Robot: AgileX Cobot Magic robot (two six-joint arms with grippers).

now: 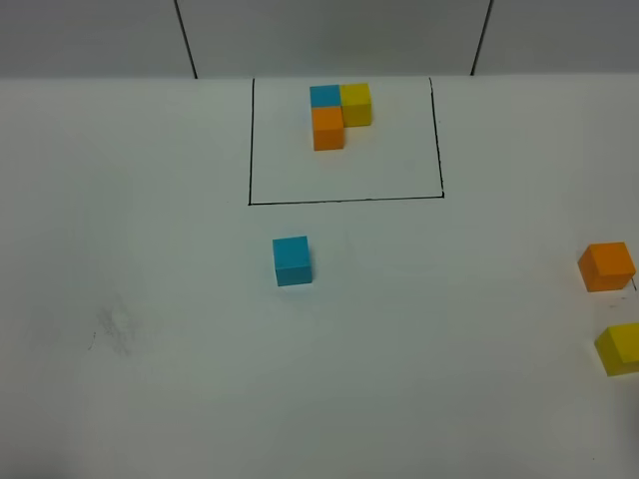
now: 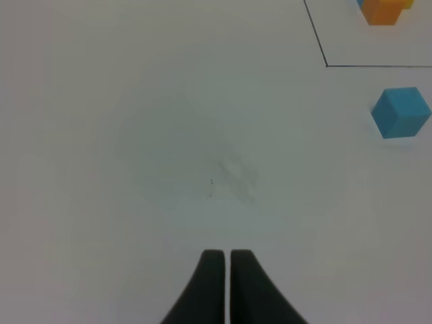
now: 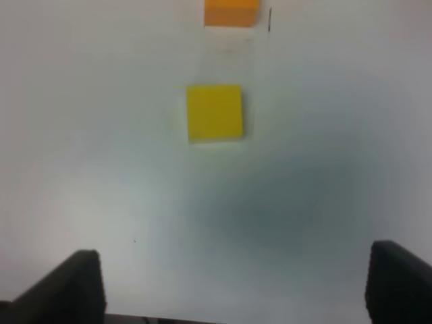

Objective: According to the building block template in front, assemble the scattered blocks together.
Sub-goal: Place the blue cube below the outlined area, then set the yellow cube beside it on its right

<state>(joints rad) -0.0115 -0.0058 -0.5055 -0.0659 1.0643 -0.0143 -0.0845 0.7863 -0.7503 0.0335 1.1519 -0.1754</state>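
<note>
The template (image 1: 339, 115) is a blue, yellow and orange cube cluster inside a black drawn rectangle at the back of the table. A loose sky-blue cube (image 1: 292, 260) sits in front of the rectangle. At the right edge lie a loose orange cube (image 1: 606, 265) and a loose yellow cube (image 1: 619, 347). Neither gripper shows in the high view. My left gripper (image 2: 226, 256) is shut on nothing above bare table, with the blue cube (image 2: 401, 112) well off to one side. My right gripper (image 3: 233, 270) stands wide open, with the yellow cube (image 3: 214, 112) ahead of it and the orange cube (image 3: 231, 12) beyond.
The white table (image 1: 150, 299) carries a faint smudge (image 1: 113, 329) at the front left. A wall with two dark seams rises behind the back edge. A corner of the black outline (image 2: 327, 65) shows in the left wrist view.
</note>
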